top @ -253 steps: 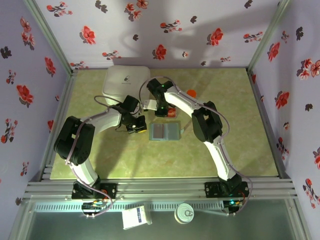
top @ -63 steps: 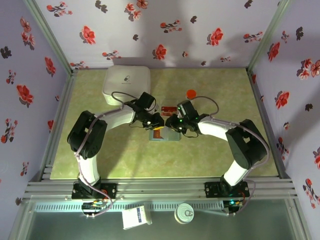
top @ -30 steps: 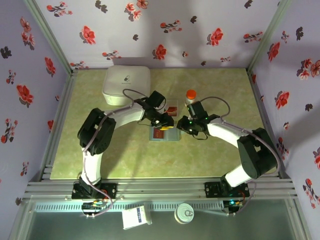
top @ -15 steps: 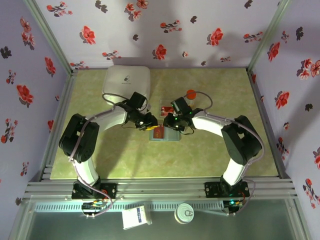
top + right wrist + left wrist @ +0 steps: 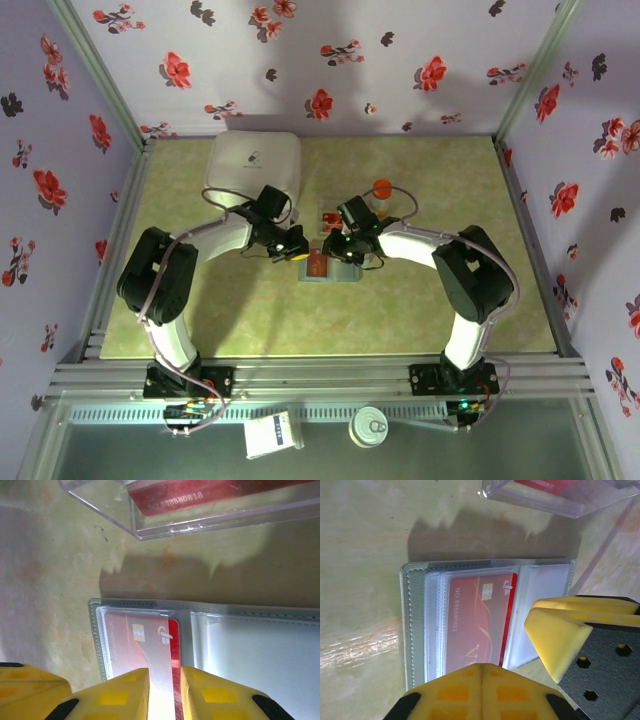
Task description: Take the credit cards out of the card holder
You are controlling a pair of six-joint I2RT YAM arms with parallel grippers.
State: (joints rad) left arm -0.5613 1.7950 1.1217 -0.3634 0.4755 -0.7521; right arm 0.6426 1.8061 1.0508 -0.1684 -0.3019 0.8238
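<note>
The card holder (image 5: 331, 267) lies open on the green table, grey-teal with clear sleeves (image 5: 415, 625) (image 5: 250, 650). A red credit card (image 5: 477, 625) (image 5: 132, 645) sits in its left sleeve, its red right edge sticking out past the plastic. My left gripper (image 5: 296, 252) (image 5: 482, 667) is shut with nothing between its pads, hovering at the holder's near-left part. My right gripper (image 5: 333, 250) (image 5: 165, 672) is over the same card, its jaws a narrow gap apart astride the sleeve's edge and the card's bare red strip. One right finger (image 5: 560, 630) shows in the left wrist view.
A clear plastic tray (image 5: 336, 219) (image 5: 165, 525) holding red cards lies just behind the holder. An orange-capped bottle (image 5: 381, 190) stands to the back right, and a white rounded box (image 5: 252, 165) at the back left. Flowered walls close in three sides.
The left gripper has reached over the holder and drawn back to the left, its jaws still shut. The right gripper has moved left from beside the bottle onto the holder's card and widened slightly.
</note>
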